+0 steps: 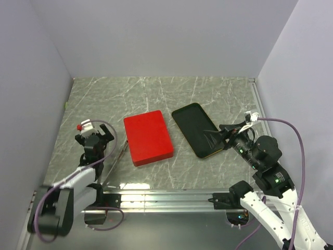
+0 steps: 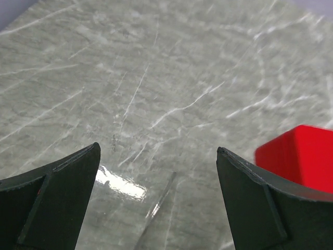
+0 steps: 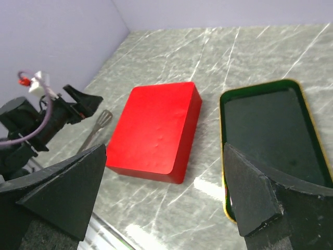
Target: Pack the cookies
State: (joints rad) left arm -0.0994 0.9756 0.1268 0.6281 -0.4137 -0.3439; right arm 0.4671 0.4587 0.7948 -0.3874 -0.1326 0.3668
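Nearest, the left gripper (image 2: pixel 157 152) hangs spread wide and empty. The right gripper (image 3: pixel 164 151) gapes likewise, holding nothing. No cookies show in any view. The red box (image 1: pixel 148 137) sits central, with the dark tray (image 1: pixel 196 130) at its three o'clock, bare. The cookies may be inside the box or not yet brought; I cannot tell which.

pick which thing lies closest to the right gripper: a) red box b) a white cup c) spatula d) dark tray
d, the right gripper hangs open at the near-right edge of the dark tray, while the red box lies further left and the spatula lies beyond that.
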